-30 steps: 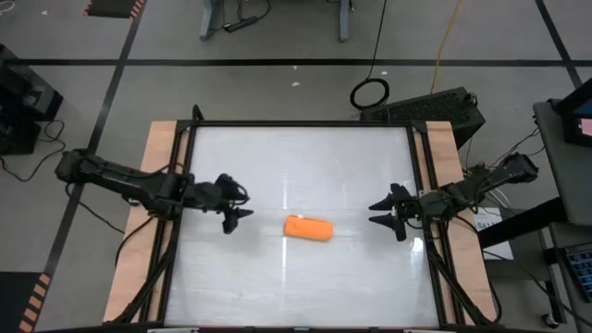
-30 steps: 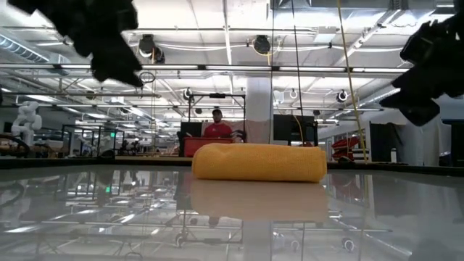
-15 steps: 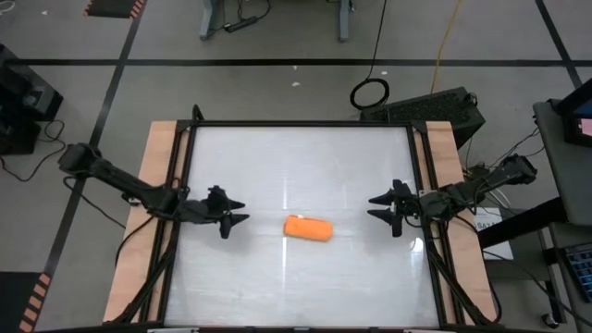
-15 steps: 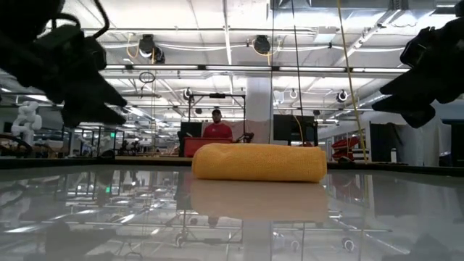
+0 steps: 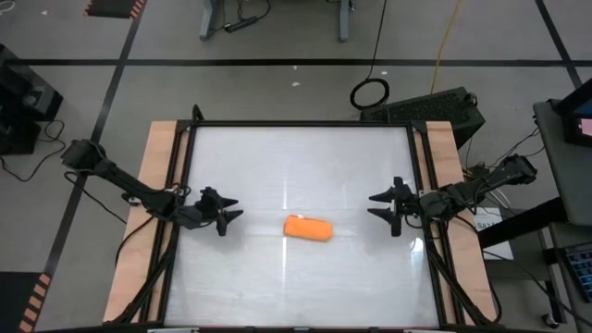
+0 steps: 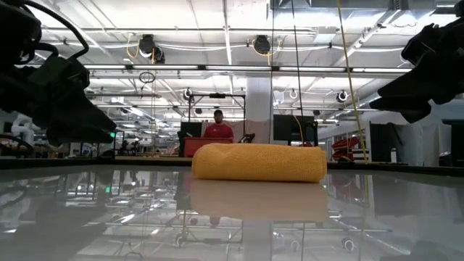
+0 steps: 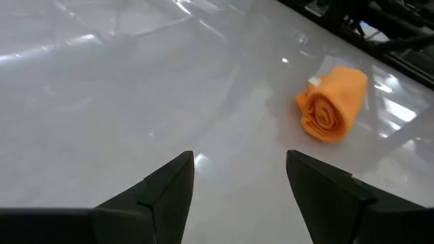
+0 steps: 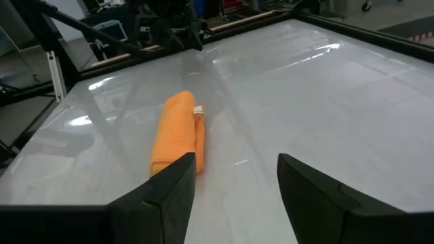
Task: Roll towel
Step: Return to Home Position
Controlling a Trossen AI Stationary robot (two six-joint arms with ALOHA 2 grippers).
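One rolled towel (image 5: pixel 307 228) lies between left pincer (image 5: pixel 234 213) and right pincer (image 5: pixel 373 206).

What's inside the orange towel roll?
At its open end, the towel shows only its own orange layers wound in a spiral, with a small white tag at the edge. Deeper inside is covered and cannot be seen.

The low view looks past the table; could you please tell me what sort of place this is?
Probably a robotics lab or workshop hall: a high open ceiling with pipes and lights, a person far behind the towel, and taped floor lines around the table.
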